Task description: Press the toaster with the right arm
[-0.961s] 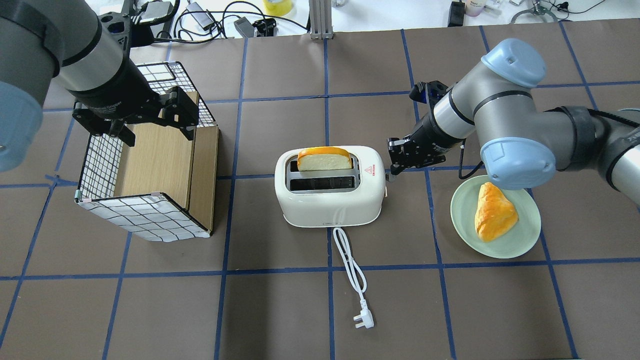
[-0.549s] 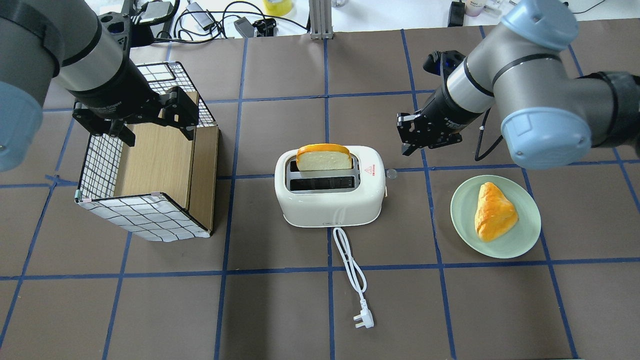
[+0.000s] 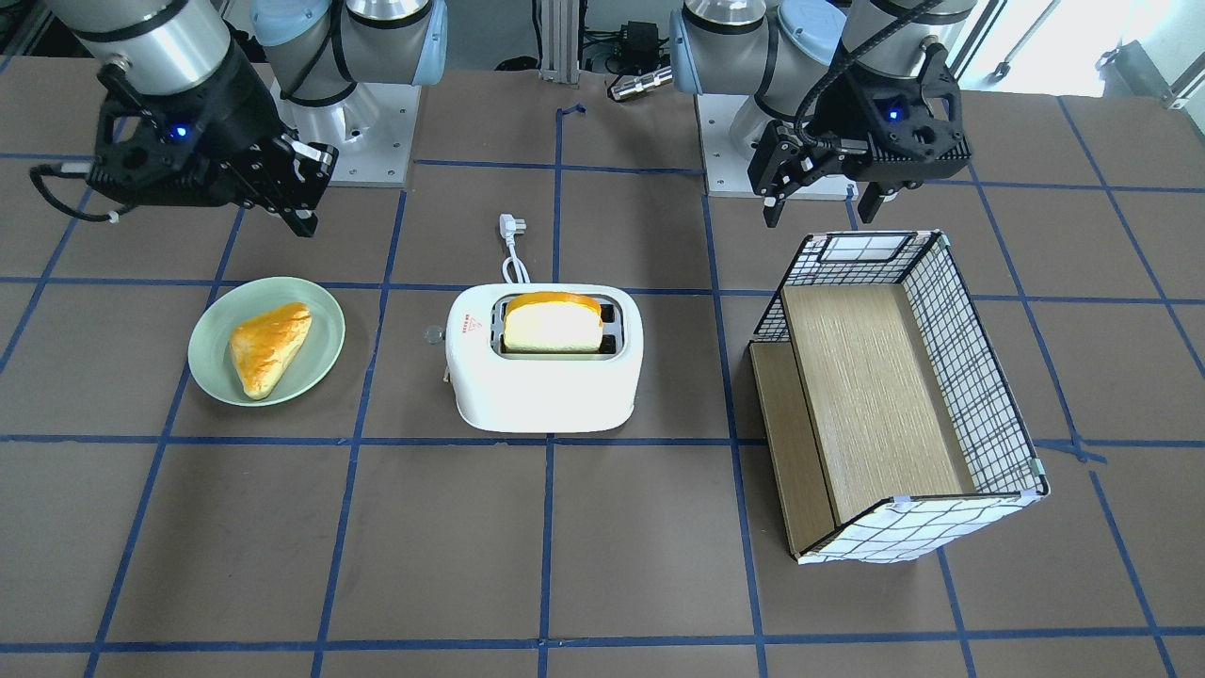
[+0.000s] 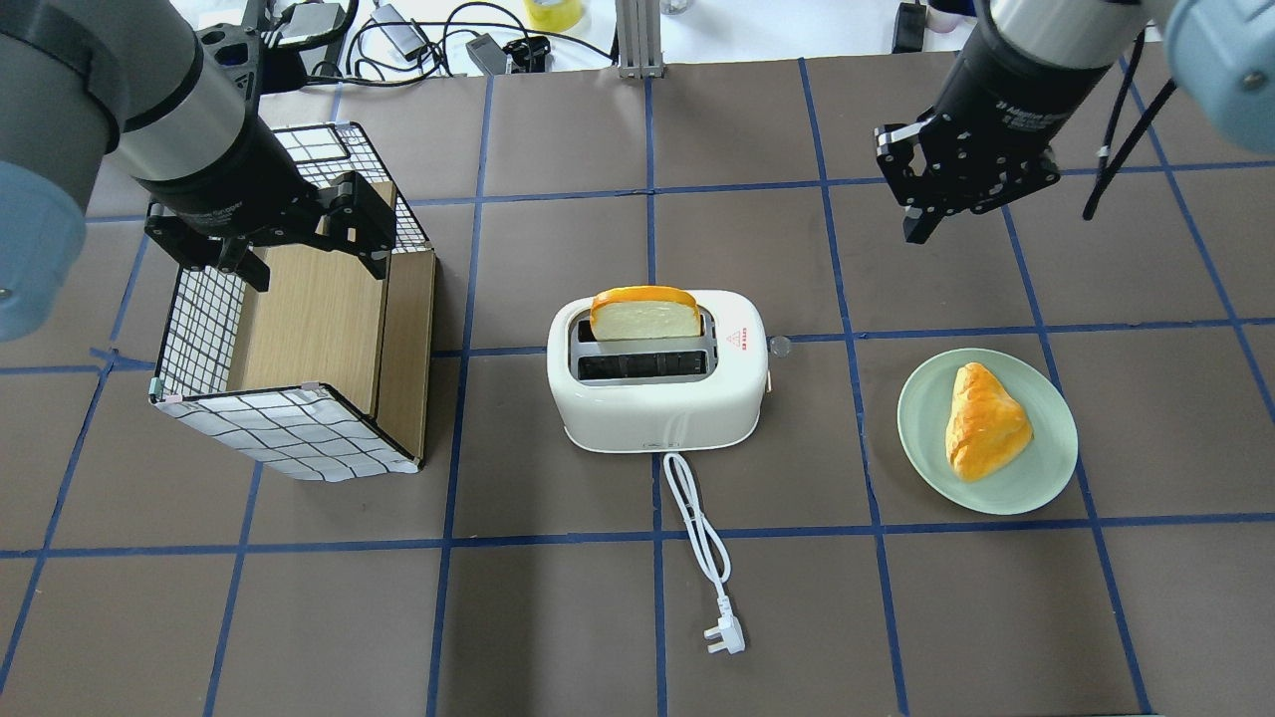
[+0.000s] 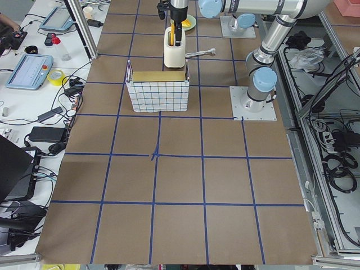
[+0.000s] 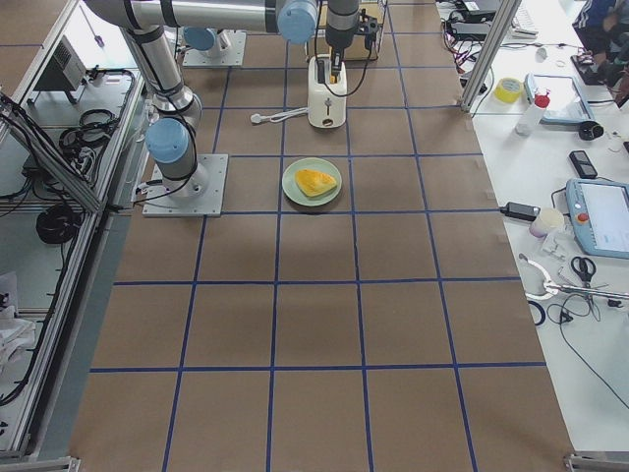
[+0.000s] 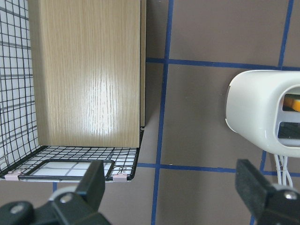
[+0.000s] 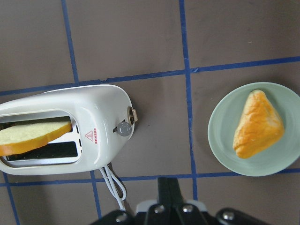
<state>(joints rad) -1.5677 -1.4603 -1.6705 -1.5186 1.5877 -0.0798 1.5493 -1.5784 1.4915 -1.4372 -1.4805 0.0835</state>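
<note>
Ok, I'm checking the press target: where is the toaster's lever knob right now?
Overhead view: the lever knob sticks out of the toaster's right end, facing the green plate; the right tool is clear of it, higher in the picture.

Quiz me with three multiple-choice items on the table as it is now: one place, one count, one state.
1. Where is the green plate relative to the toaster?
A. on the robot's right
B. on the robot's left
C. on top of it
2. How many bread slices stand in the toaster?
A. none
B. one
C. two
3. How is the left gripper?
A. shut on the cord
B. shut on the plate
C. open
Answers: 1 A, it lies right of the toaster in the overhead view. 2 B, one slot is filled, the other empty. 3 C, its fingers stand wide apart above the box.
</note>
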